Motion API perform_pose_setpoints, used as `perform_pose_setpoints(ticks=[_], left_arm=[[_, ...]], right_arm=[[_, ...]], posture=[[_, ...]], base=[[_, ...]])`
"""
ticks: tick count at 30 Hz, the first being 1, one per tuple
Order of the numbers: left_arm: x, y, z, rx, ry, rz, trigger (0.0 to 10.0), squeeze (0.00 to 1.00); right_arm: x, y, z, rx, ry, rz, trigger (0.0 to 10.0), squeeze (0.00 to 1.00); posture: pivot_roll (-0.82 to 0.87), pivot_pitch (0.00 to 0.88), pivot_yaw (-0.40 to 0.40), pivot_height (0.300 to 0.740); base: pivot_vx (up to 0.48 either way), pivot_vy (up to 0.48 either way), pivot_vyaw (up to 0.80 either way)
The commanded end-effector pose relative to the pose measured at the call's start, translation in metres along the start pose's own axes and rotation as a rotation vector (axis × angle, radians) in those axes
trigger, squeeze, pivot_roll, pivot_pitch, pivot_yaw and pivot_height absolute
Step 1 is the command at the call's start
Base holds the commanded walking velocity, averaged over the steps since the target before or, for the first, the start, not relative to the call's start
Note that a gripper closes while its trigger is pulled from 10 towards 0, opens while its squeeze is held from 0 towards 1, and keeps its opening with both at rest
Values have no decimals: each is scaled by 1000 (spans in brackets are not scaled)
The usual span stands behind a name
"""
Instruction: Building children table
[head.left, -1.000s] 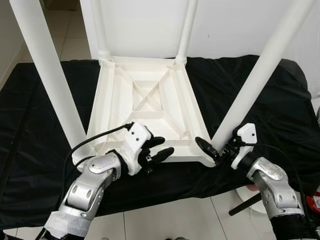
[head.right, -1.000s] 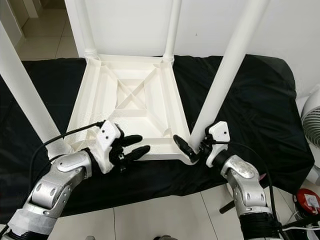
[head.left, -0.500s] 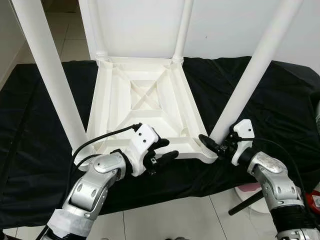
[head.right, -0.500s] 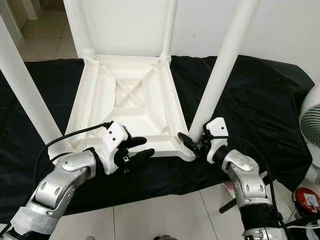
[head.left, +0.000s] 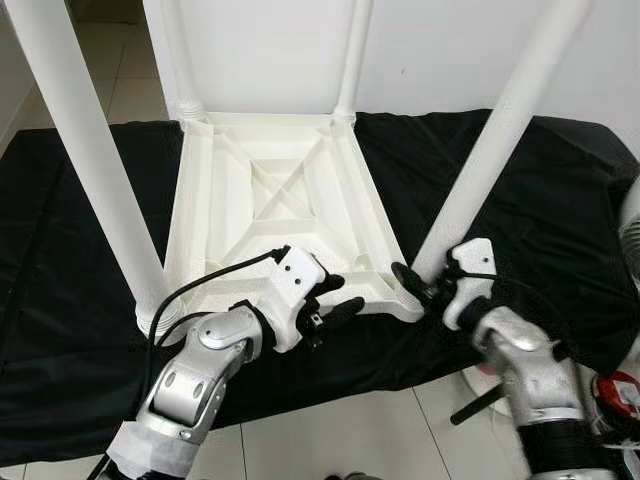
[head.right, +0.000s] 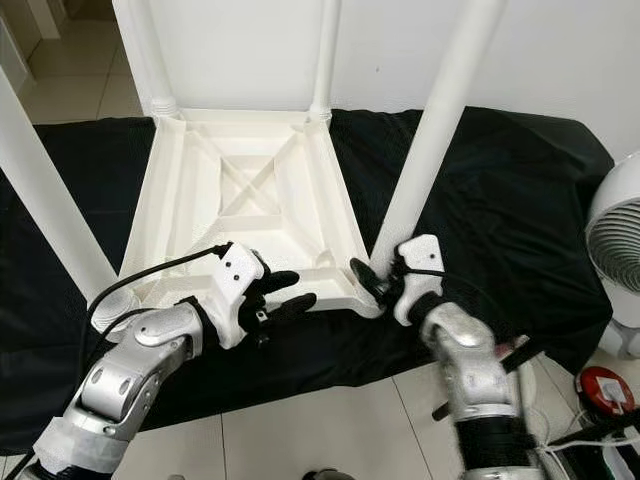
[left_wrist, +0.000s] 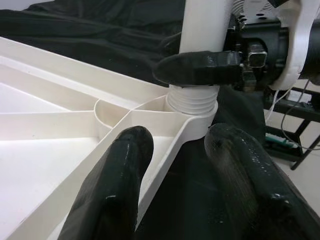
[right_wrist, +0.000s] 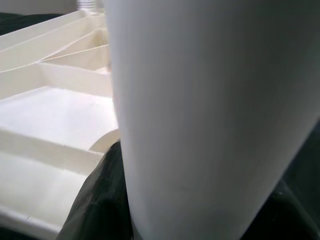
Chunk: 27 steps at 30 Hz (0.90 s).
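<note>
four-legged white plastic table (head.left: 275, 215) upturned on black cloth (head.left: 560, 210). right gripper (head.left: 424, 287) clasping near-right leg (head.left: 490, 150) low down; left gripper (head.left: 328, 298) parted astride near rim. probably light, stiff, slippery; best gripped near sockets.

Black cloth (head.right: 520, 190): spread under everything, creased.
Fan (head.right: 618, 250): white, standing at the right edge.
Floor (head.right: 330, 430): pale tiles.
Wall (head.right: 560, 60): white, behind.

I'm looking at a home room: pale floor tiles (head.left: 330, 440) running at 6 o'clock, a plain white wall (head.right: 560, 50) at 12, a white fan (head.right: 615, 255) standing at 3.
</note>
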<state>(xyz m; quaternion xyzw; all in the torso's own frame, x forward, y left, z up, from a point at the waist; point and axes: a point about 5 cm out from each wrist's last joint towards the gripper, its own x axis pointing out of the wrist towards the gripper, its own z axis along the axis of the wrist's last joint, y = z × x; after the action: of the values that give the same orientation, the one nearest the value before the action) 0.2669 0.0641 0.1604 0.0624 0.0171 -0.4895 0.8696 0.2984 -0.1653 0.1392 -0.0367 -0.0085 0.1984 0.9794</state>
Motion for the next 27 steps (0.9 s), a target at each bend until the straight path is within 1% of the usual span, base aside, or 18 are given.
perform_pose_setpoints(ticks=[1, 3, 4, 6, 7, 8, 10, 15, 16, 18, 19, 20, 21, 22, 25, 27], left_arm=[[1, 4, 0, 13, 6, 50, 10000, 0], [2, 6, 0, 14, 8, 60, 10000, 0], [2, 6, 0, 14, 8, 60, 10000, 0], [3, 7, 1, 16, 6, 64, 10000, 0], [4, 7, 1, 17, 5, 65, 10000, 0], [4, 7, 1, 17, 5, 65, 10000, 0], [5, 7, 1, 17, 1, 68, 10000, 0], [5, 7, 2, 17, -4, 72, 10000, 0], [5, 7, 2, 16, -5, 73, 10000, 0], [6, 7, 1, 15, -6, 73, 10000, 0], [6, 7, 2, 16, -9, 71, 10000, 0], [6, 7, 2, 16, -9, 71, 10000, 0], [6, 6, 2, 9, -17, 69, 10000, 0], [6, 6, 3, 5, -20, 68, 10000, 0], [5, 5, 3, 3, -22, 64, 10000, 0], [5, 5, 3, 3, -22, 64, 10000, 0]], right_arm=[[0, 12, -19, 11, 100, -7, 0, 0], [5, 26, -23, 70, 94, -89, 0, 0], [5, 26, -23, 70, 94, -89, 0, 0], [10, 38, -24, 129, 92, -225, 0, 0], [11, 41, -24, 145, 93, -268, 0, 0], [11, 41, -24, 145, 93, -268, 0, 0], [13, 46, -22, 176, 82, -336, 0, 0], [15, 49, -18, 182, 74, -356, 0, 0], [15, 49, -18, 170, 80, -354, 588, 0], [15, 50, -17, 158, 87, -360, 588, 0], [14, 50, -15, 171, 67, -341, 10000, 0], [14, 50, -15, 171, 67, -341, 10000, 0], [14, 50, -12, 188, 43, -320, 10000, 306], [13, 50, -10, 197, 20, -291, 10000, 1000], [11, 51, -8, 205, -8, -225, 10000, 1000], [11, 51, -8, 205, -9, -221, 10000, 1000]], posture=[[24, 63, -51, 740], [23, 61, -49, 740], [23, 61, -49, 740], [24, 58, -48, 740], [24, 58, -48, 740], [24, 58, -48, 740], [26, 57, -48, 740], [24, 57, -48, 740], [24, 57, -48, 740], [24, 57, -48, 740], [23, 58, -50, 740], [23, 58, -50, 740], [23, 58, -50, 740], [23, 58, -50, 740], [26, 60, -52, 740], [26, 60, -52, 740]], base=[[0, 0, 0], [0, 0, 0], [0, 0, 0], [0, 0, 0], [0, 0, 0], [0, 0, 0], [0, 0, 0], [0, 0, 0], [0, 0, 0], [0, 0, 0], [0, 0, 0], [0, 0, 0], [0, 0, 0], [0, 0, 0], [0, 0, 0], [0, 0, 0]])
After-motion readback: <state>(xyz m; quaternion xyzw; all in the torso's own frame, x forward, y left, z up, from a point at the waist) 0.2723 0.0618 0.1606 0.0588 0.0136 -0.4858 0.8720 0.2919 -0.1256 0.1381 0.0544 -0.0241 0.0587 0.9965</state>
